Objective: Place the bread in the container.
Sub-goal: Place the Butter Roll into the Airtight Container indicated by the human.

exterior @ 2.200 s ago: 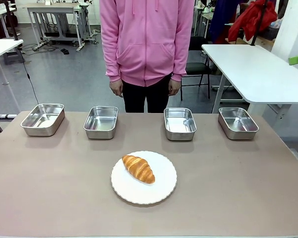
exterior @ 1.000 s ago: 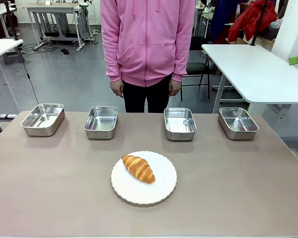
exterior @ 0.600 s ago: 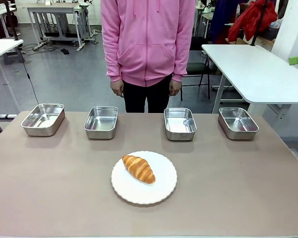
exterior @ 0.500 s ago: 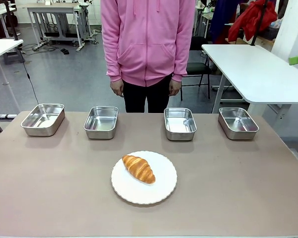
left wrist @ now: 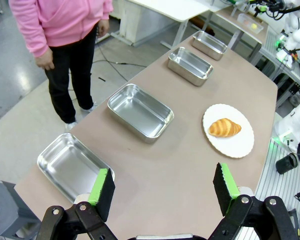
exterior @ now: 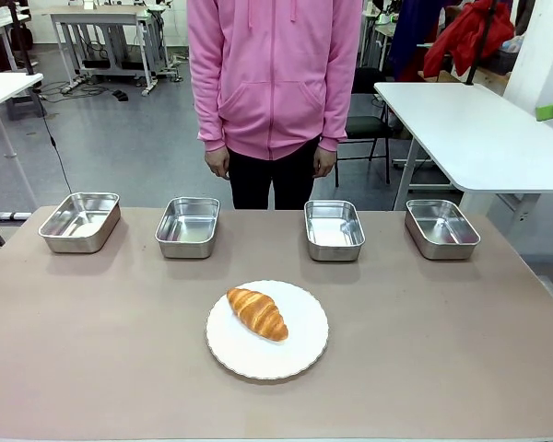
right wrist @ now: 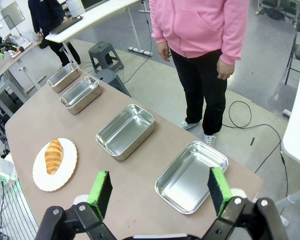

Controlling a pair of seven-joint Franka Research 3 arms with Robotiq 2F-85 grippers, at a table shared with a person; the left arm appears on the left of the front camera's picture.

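The bread [exterior: 257, 313] lies on a round white plate [exterior: 300, 348]. The plate sits in the middle of the table [exterior: 424, 359], on the side close to the robot. The bread lies a bit slanted, a little left of the plate's middle.

Behind the plate, four shiny metal pans stand in a row along the far side of the table. One is far to the left [exterior: 80, 221], one is left of the middle [exterior: 188, 226], one is right of the middle [exterior: 334, 229], and one is far to the right [exterior: 441, 228]. All four pans are empty, and the bread is well apart from each of them.

A person [exterior: 273, 83] in a pink hoodie stands behind the table, with both hands [exterior: 217, 163] hanging down at the sides.

The left gripper [left wrist: 163, 186] is up above the left end of the table. Its two green fingers are spread wide with nothing between them. The right gripper [right wrist: 159, 191] is up above the right end of the table, and it is spread wide too, holding nothing.
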